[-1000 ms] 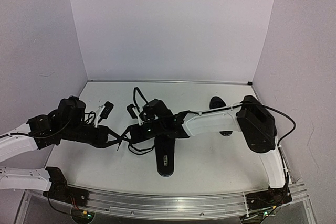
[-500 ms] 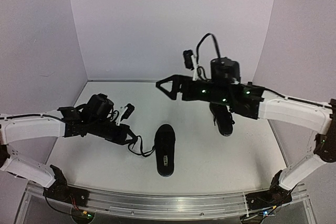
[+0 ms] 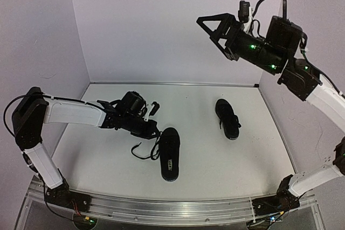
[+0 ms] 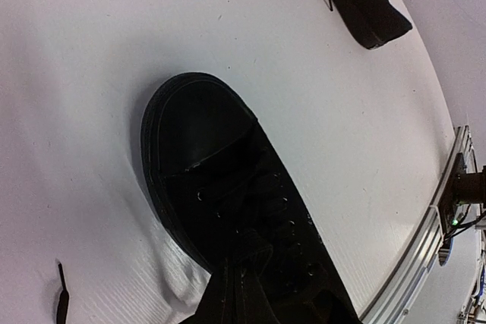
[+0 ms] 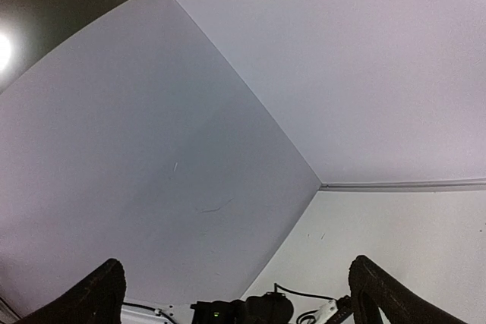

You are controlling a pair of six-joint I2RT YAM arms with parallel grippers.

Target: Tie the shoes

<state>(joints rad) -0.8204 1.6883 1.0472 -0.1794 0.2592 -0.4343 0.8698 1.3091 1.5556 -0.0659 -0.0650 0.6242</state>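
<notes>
The near shoe (image 3: 170, 154) lies at the middle of the desk (image 3: 248, 160), toe pointing far. Its thin lace (image 3: 141, 152) trails loose in a loop on the desk to its left. The far shoe (image 3: 227, 118) sits well apart to the right. The left end effector (image 3: 152, 129) is low at the near shoe's far-left side with its jaws together. Whether a lace strand is pinched between them cannot be told. The right end effector (image 3: 211, 29) hangs high at the far right with its jaws spread wide and nothing in them, and its wrist view shows walls, part of the desk and the left arm at the bottom edge.

No knot looks formed yet. With only one end effector at the shoe, a pull on the lace would likely drag the light shoe across the desk instead of tightening anything. A thin black strand could also slip from closed jaws unnoticed against the black shoe. The right arm has a long way to come down, and a careless approach could knock the shoe or snag the loose loop.

A second ago the right end effector was down at the near shoe beside the left one. It has since let go, opened and swung up and away. The left arm has moved in closer from the left. Both shoes have stayed where they were.
</notes>
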